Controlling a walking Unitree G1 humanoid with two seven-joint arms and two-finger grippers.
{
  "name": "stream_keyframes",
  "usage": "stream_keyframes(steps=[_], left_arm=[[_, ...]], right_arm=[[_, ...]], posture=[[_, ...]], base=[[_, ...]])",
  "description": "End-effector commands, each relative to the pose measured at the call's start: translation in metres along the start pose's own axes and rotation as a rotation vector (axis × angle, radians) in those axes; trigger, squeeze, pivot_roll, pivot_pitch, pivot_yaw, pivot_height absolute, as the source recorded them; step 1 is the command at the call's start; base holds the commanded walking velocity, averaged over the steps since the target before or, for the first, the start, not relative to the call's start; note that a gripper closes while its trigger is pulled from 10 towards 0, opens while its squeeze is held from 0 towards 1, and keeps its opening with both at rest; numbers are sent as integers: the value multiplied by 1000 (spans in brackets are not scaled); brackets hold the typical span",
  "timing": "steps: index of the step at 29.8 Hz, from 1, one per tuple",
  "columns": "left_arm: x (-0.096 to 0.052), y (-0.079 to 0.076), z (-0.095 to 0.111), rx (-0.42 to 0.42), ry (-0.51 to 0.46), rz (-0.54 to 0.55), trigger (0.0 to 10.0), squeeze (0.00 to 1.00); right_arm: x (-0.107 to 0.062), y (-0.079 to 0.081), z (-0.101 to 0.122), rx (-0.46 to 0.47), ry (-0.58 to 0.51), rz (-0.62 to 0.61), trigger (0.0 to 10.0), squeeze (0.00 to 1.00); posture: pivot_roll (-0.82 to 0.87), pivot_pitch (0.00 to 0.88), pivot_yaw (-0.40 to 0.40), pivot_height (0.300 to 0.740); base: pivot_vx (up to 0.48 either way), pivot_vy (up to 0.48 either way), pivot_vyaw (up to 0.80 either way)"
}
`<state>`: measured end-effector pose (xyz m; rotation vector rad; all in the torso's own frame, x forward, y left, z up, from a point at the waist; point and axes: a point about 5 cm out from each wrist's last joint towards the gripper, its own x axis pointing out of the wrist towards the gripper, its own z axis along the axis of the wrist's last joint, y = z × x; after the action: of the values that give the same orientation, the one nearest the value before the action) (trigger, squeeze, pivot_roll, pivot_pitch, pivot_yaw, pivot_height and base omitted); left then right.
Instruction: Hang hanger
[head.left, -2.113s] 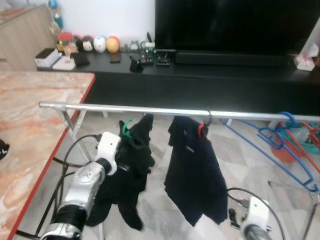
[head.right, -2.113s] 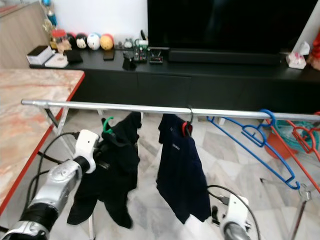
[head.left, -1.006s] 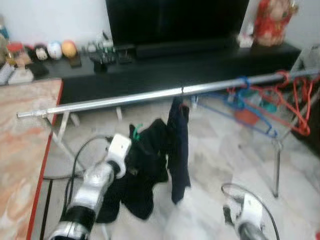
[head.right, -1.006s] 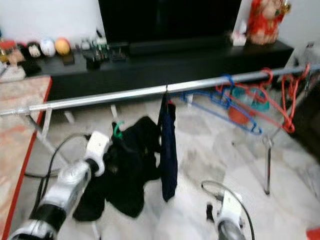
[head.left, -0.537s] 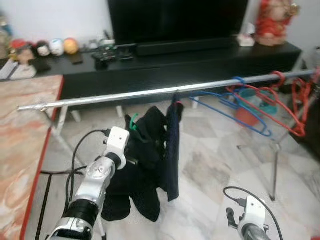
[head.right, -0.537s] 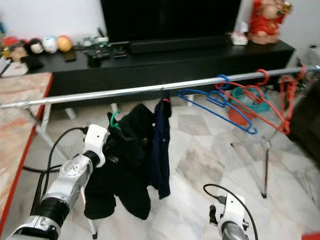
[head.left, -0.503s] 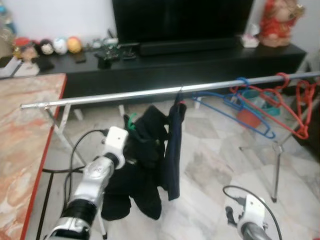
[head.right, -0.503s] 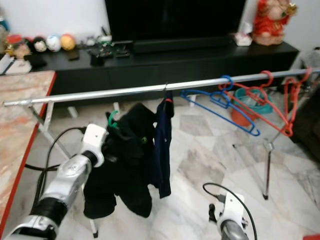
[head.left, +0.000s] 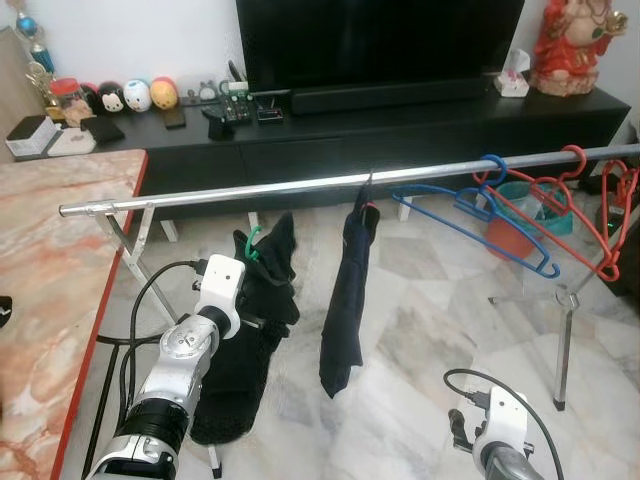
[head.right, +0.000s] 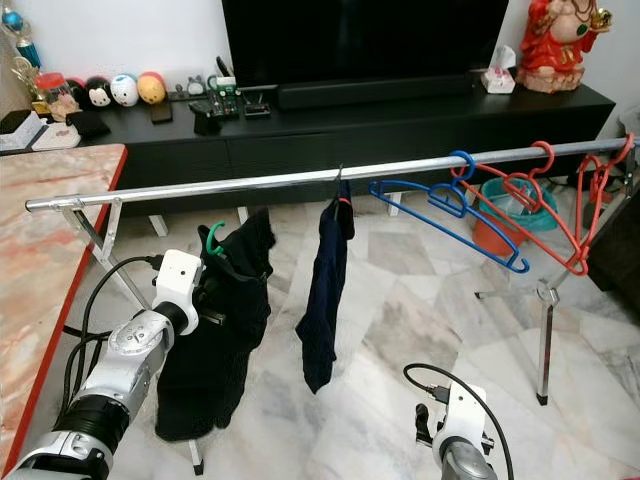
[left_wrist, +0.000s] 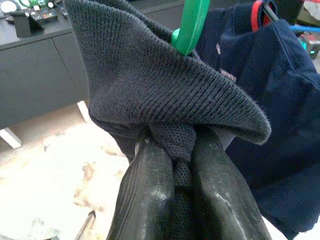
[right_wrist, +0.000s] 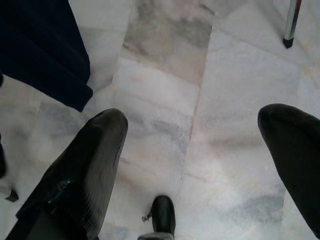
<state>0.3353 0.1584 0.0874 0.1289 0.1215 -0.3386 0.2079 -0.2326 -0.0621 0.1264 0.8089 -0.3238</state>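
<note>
My left gripper (left_wrist: 172, 165) is shut on a dark knit garment (head.left: 250, 345) that hangs from a green hanger (head.left: 251, 244). The green hook (left_wrist: 191, 22) sticks up out of the fabric, below and in front of the silver rail (head.left: 300, 187), not hooked on it. A navy shirt (head.left: 347, 290) on a red hanger hangs from the rail just right of it. My right gripper (right_wrist: 195, 165) hangs low over the marble floor, open, with nothing between its fingers.
A blue hanger and red hangers (head.left: 590, 205) hang at the rail's right end. A marble table with a red edge (head.left: 60, 260) stands at the left. A black TV cabinet (head.left: 400, 130) runs behind the rail. The rack's leg (head.left: 560, 350) stands at the right.
The camera has shifted and steadied. The dark garment in my left gripper now hangs straight down and sits farther left, clear of the navy shirt.
</note>
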Motion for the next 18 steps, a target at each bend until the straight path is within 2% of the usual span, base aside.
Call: stream_keyframes(steps=[1,18], left_arm=[[3,3,11,9,-52,3,10000,0],[2,5,13,20,-65,-2,10000,0]], right_arm=[[0,0,-1,14,7,-3,10000,0],[0,1,-1,18,6,-1,10000,0]], posture=[[41,0,13,740],[42,0,12,740]], base=[[277,0,0],[284,0,0]])
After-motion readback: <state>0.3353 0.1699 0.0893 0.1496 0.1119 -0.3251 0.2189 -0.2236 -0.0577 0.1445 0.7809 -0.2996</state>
